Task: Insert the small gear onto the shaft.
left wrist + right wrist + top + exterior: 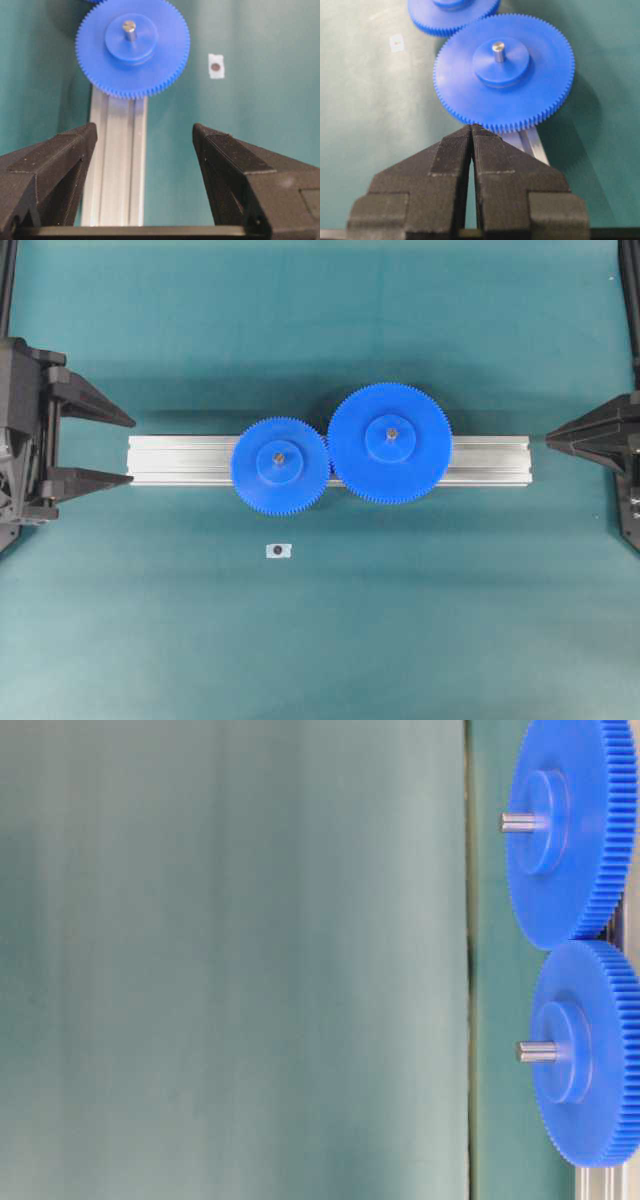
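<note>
The small gear [255, 478] lies flat on the aluminium rail [180, 460], and the grey shaft [279, 456] pokes up through its hub hole. In the left wrist view the shaft [129, 27] stands above the small gear [100, 50]. The table-level view shows the same shaft [535, 1052] sticking out of the small gear [600, 1100]. My left gripper [131, 450] is open at the rail's left end, nothing between its fingers [145, 131]. My right gripper [548, 440] is shut and empty just off the rail's right end, its tips [471, 127] pointing at the wider gear.
A wider blue gear [420, 465] sits on its own pin to the right, its teeth meeting the small gear's. A small white tag with a dark dot [279, 550] lies on the green mat in front of the rail.
</note>
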Tool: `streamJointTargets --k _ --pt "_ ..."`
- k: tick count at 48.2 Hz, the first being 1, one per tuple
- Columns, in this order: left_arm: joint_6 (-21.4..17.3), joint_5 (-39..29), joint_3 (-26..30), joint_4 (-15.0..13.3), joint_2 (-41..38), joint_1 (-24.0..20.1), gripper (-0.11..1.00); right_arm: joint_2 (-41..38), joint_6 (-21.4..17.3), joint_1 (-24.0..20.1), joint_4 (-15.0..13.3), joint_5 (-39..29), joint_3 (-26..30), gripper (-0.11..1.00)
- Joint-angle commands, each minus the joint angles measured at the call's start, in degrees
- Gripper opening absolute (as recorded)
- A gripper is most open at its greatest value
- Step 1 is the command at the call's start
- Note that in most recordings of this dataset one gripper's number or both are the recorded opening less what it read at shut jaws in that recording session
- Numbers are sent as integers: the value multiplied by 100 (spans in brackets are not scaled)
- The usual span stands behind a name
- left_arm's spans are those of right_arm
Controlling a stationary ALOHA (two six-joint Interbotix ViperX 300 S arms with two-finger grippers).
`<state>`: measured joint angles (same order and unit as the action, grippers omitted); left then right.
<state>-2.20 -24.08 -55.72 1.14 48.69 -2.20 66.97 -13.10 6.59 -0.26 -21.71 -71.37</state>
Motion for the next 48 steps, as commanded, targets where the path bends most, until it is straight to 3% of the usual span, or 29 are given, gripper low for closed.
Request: streamJointTargets --k 1,48 --pt "0 44 53 9 -18 9 76 -53 0 18 0 53 53 8" --pt "9 141 9 9 -26 9 76 0 0 18 0 53 26 8"
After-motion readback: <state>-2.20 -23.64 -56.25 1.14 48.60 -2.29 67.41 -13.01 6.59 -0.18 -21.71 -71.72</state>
